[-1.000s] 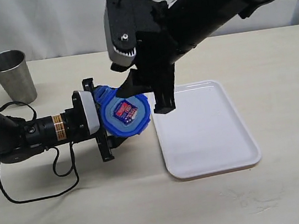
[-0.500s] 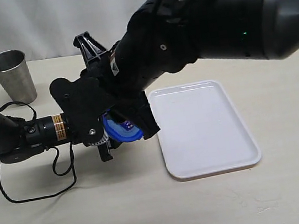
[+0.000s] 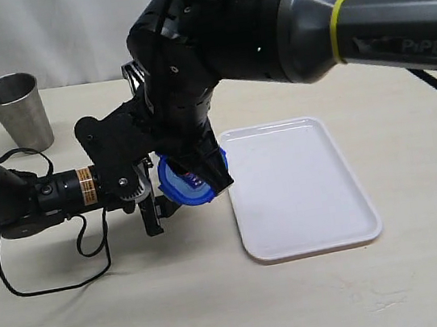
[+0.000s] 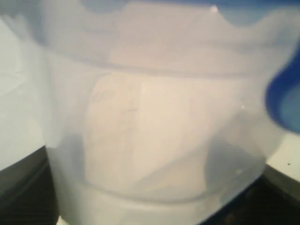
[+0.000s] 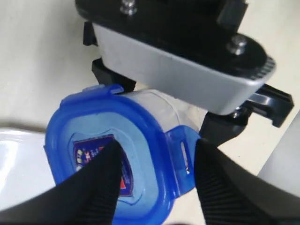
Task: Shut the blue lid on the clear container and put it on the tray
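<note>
The clear container (image 5: 154, 105) is held sideways just above the table, and my left gripper (image 3: 152, 199) is shut on its body. The blue lid (image 5: 145, 154) sits on its mouth, facing the tray (image 3: 305, 200). One snap flap (image 5: 184, 157) sticks outward. My right gripper (image 5: 158, 147) is open at the lid, one finger over the label and the other beyond the flap. In the left wrist view the container (image 4: 150, 131) fills the frame, with the lid's blue rim (image 4: 286, 98) at its edge. From outside, only part of the lid (image 3: 193, 183) shows under the right arm.
A steel cup (image 3: 17, 110) stands at the back left. The left arm's black cable (image 3: 55, 272) loops over the table beside it. The white tray lies right of the lid, and the bulky right arm (image 3: 263, 19) hangs over the middle.
The right arm has turned and come down over the lid, now covering most of it from outside. The left gripper and the container have stayed put.
</note>
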`<action>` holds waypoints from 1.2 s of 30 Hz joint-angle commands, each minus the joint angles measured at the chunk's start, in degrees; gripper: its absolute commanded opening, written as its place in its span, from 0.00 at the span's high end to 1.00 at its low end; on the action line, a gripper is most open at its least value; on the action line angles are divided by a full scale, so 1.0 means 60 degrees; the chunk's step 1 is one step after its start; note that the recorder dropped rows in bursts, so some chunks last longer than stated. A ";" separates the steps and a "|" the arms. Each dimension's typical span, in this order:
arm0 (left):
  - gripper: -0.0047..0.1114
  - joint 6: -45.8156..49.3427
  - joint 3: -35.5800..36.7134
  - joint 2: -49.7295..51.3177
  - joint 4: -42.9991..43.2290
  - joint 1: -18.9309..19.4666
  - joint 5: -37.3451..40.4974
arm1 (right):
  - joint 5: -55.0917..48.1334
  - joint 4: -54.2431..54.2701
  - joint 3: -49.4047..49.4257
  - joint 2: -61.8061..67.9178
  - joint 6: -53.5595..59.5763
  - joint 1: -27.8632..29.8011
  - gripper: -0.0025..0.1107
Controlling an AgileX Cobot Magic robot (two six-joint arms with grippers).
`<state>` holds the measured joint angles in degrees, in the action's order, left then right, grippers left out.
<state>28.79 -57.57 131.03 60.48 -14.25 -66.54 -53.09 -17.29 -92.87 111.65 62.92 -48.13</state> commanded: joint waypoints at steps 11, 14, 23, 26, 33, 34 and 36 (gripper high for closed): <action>0.96 -0.0708 0.0016 -0.0008 -0.0259 -0.0082 -0.0571 | -0.0920 0.0084 -0.0053 0.0850 0.0149 0.0003 0.69; 0.96 -0.0801 0.0016 -0.0008 -0.0259 -0.0082 -0.0571 | -0.0860 0.0105 -0.0053 0.0914 0.0149 0.0003 0.71; 0.96 -0.1040 0.0016 -0.0008 -0.0224 -0.0082 -0.0571 | -0.0755 0.0620 -0.0053 0.0914 0.0113 0.0003 0.75; 0.96 -0.1056 0.0016 -0.0008 -0.0207 -0.0082 -0.0571 | -0.0734 0.0839 -0.0053 0.0914 0.0113 0.0003 0.75; 0.96 -0.1094 0.0016 -0.0008 -0.0207 -0.0082 -0.0571 | -0.0989 0.1274 -0.0053 0.0929 0.0146 0.0003 0.75; 0.96 -0.1094 0.0016 -0.0008 -0.0207 -0.0082 -0.0571 | -0.1044 0.1274 -0.0053 0.0929 0.0146 0.0003 0.75; 0.96 -0.1134 0.0016 -0.0008 -0.0207 -0.0082 -0.0571 | -0.1123 0.1311 -0.0053 0.0971 0.0109 0.0003 0.75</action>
<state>27.98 -57.57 131.41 62.07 -14.61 -64.33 -57.90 -16.15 -94.16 115.03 63.96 -48.02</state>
